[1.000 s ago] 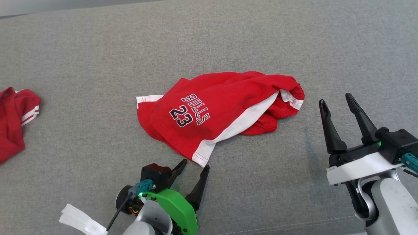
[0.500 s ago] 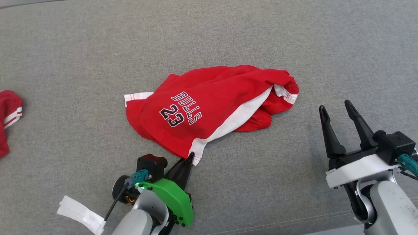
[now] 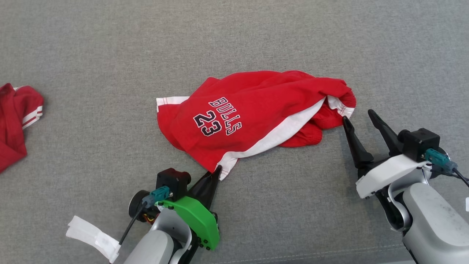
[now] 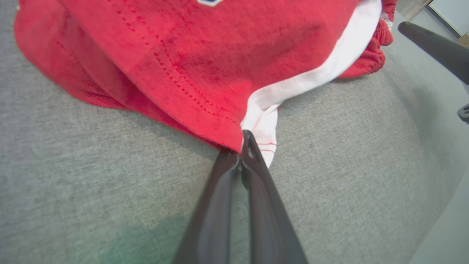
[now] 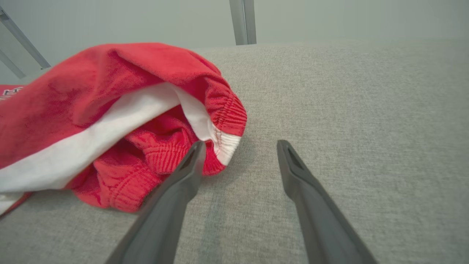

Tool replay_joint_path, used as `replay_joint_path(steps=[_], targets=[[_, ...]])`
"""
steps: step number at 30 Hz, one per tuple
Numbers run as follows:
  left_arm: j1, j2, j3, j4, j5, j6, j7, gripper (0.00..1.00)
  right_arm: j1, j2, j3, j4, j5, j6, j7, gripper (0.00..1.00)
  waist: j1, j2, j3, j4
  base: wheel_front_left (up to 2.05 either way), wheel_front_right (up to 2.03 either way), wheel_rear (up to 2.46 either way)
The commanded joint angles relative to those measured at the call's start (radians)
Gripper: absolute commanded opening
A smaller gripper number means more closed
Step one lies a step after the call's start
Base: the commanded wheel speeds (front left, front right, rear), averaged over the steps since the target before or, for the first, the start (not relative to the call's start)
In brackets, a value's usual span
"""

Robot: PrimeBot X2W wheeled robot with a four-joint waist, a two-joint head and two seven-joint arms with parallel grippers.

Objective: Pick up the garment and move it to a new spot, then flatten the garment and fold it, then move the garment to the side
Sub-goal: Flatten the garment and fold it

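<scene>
Right, I see the red garment [image 3: 253, 117] lying crumpled at mid-frame in the head view, "BULLS 23" facing up, with a white side stripe running down to its lower corner. My left claw [image 3: 218, 169], at lower centre-left, is pinched tight on that corner, where the stripe meets the hem. The left wrist view shows both fingers pressed together with cloth at the tips. My right claw [image 3: 358, 115], at the right of the frame, stands wide with nothing in it. Its nearer finger is just beside the gathered waistband; touching or not, I cannot tell. Everything rests on a bench [image 3: 110, 55] covered in grey woven fabric, with a stitched seam [image 3: 311, 253] along the bottom edge. A second red garment [image 3: 16, 121] lies well apart at the left edge. Beyond the bench, the right wrist view gives me a pale wall and a metal post [image 5: 243, 20].
</scene>
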Motion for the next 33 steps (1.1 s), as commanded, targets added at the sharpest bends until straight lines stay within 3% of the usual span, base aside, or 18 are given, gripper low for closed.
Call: replay_joint_path(steps=[1,2,3,4,6,11,20,27,33], targets=[[-0.015,0.005,-0.001,0.004,0.000,0.000,-0.005,0.00,-0.029,-0.015,0.028,0.036,0.020,0.000,-0.004,1.00,0.0000,0.0000,0.008,0.017,0.00,0.00,0.00],[-0.016,0.004,-0.001,0.004,0.000,0.001,-0.008,0.00,-0.048,-0.020,0.036,0.053,0.028,0.000,-0.004,1.00,0.0000,0.0000,0.010,0.021,0.00,0.00,0.00],[-0.019,0.004,-0.003,0.005,0.001,0.001,-0.011,0.00,-0.059,-0.025,0.047,0.070,0.035,0.000,-0.004,0.85,0.0000,0.0000,0.012,0.025,0.00,0.00,0.00],[-0.021,0.002,-0.004,0.005,0.002,0.003,-0.015,0.00,-0.068,-0.028,0.055,0.081,0.042,0.000,-0.004,0.48,0.0000,0.0000,0.014,0.030,0.00,0.00,0.00],[-0.023,0.002,-0.005,0.007,0.005,0.006,-0.024,0.00,-0.081,-0.035,0.064,0.092,0.055,0.000,-0.004,0.01,0.0000,0.0000,0.015,0.037,0.00,0.00,0.00],[-0.019,0.008,0.003,0.003,0.008,0.015,-0.050,0.00,-0.071,-0.063,0.095,0.063,0.090,0.000,-0.004,0.00,0.0000,0.0000,0.010,0.045,0.00,0.00,0.00],[-0.026,0.064,0.080,-0.091,0.005,0.063,-0.103,0.00,-0.022,-0.163,0.217,-0.128,0.218,0.000,-0.002,0.00,0.0000,0.0000,-0.023,0.025,0.00,0.00,0.00],[-0.016,0.143,0.173,-0.248,-0.005,0.119,-0.095,0.00,-0.034,-0.272,0.325,-0.312,0.379,0.000,0.016,0.00,0.0000,0.0000,-0.061,0.006,0.00,0.00,0.00],[-0.037,0.201,0.231,-0.391,0.014,0.155,-0.080,0.00,-0.059,-0.348,0.344,-0.461,0.489,0.000,0.009,0.00,0.0000,0.0000,-0.085,-0.001,0.00,0.00,0.00]])
